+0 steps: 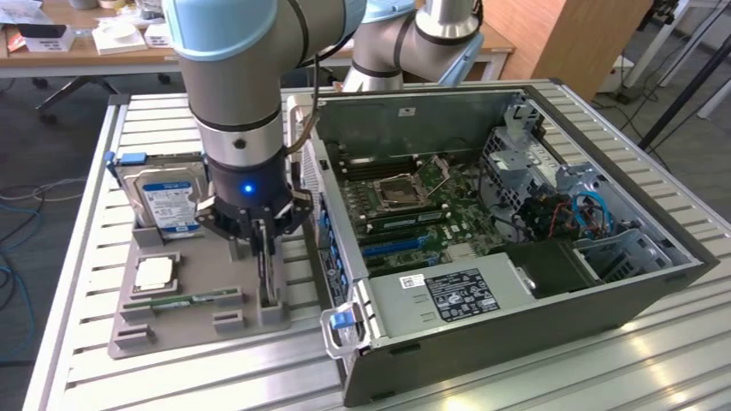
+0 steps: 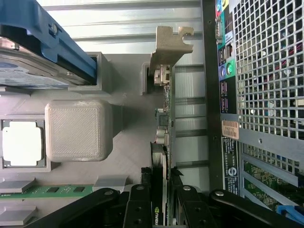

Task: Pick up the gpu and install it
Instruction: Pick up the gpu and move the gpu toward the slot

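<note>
Tray (image 1: 194, 287) on table (image 1: 149, 120), at the exterior view's left of computer case (image 1: 514, 342); hard drive (image 1: 169, 201) upright at tray's far end; CPU (image 1: 154, 274) nearer; memory stick (image 1: 183, 301) nearest; gpu (image 2: 164, 121) on edge on tray's case side; gripper (image 2: 160, 211) clamped on gpu from above

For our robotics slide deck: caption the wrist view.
Pincer clamps thin black silver-bracketed graphics card, standing on edge in grey plastic holder beside metal computer case.

The claw (image 1: 265, 248) hangs low over a gray parts tray (image 1: 183, 336), at the gpu (image 1: 270, 282) standing on edge along the tray's side nearest the open computer case (image 1: 514, 342). On the tray, a hard drive (image 1: 169, 201) stands upright, a CPU (image 1: 154, 274) lies flat, and a memory stick (image 1: 183, 300) stands on its long edge.
</note>
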`<state>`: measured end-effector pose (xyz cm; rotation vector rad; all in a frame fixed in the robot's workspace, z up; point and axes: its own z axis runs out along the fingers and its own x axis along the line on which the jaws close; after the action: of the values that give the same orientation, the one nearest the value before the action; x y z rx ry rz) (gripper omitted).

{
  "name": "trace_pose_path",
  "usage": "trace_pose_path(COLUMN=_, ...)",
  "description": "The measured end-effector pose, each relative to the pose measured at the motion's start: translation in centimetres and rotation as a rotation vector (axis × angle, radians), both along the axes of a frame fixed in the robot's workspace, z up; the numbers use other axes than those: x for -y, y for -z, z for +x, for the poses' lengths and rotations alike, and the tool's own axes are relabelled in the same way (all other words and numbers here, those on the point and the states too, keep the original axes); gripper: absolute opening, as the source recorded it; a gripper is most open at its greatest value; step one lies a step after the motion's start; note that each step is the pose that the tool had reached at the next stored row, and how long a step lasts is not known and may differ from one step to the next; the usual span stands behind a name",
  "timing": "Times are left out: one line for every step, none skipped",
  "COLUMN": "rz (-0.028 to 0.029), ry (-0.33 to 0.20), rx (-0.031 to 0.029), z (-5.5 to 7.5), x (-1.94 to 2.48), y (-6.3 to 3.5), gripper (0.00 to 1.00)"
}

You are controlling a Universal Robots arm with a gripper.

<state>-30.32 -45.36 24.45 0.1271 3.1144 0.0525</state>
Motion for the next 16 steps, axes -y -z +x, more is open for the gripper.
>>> trace_pose_path(rz=0.0, ry=0.0, rx=0.0, z=0.0, x=0.0, y=-0.16, gripper=0.26)
trace_pose_path(rz=0.0, ry=0.0, rx=0.0, z=0.0, x=0.0, y=-0.34, gripper=0.26)
trace_pose_path(rz=0.0001, ry=0.0, rx=0.0, z=0.0, x=0.0, y=-0.53, gripper=0.26)
trace_pose_path(rz=0.0001, ry=0.0, rx=0.0, z=0.0, x=0.0, y=-0.74, gripper=0.26)
trace_pose_path(rz=0.0001, ry=0.0, rx=0.0, z=0.0, x=0.0, y=-0.97, gripper=0.26)
trace_pose_path(rz=0.0001, ry=0.0, rx=0.0001, z=0.0, x=0.0, y=-1.2, gripper=0.26)
trace_pose_path(rz=0.0001, ry=0.0, rx=0.0001, z=0.0, x=0.0, y=-1.44, gripper=0.26)
trace_pose_path(rz=0.0, ry=0.0, rx=0.0001, z=0.0, x=0.0, y=-1.69, gripper=0.26)
trace_pose_path(rz=0.0, ry=0.0, rx=0.0001, z=0.0, x=0.0, y=-1.93, gripper=0.26)
trace_pose_path(rz=0.0, ry=0.0, rx=0.0, z=0.0, x=0.0, y=-2.18, gripper=0.26)
trace_pose_path(rz=0.0, ry=0.0, rx=0.0, z=0.0, x=0.0, y=-2.44, gripper=0.26)
trace_pose_path(rz=0.0, ry=0.0, rx=0.0, z=0.0, x=0.0, y=-2.71, gripper=0.26)
trace_pose_path(rz=0.0, ry=0.0, rx=0.0, z=0.0, x=0.0, y=-2.97, gripper=0.26)
trace_pose_path(rz=0.0001, ry=0.0, rx=0.0, z=0.0, x=0.0, y=-3.11, gripper=0.26)
trace_pose_path(rz=0.0, ry=0.0, rx=0.0, z=0.0, x=0.0, y=-3.21, gripper=0.26)
trace_pose_path(rz=0.0001, ry=0.0, rx=0.0, z=0.0, x=0.0, y=-3.32, gripper=0.26)
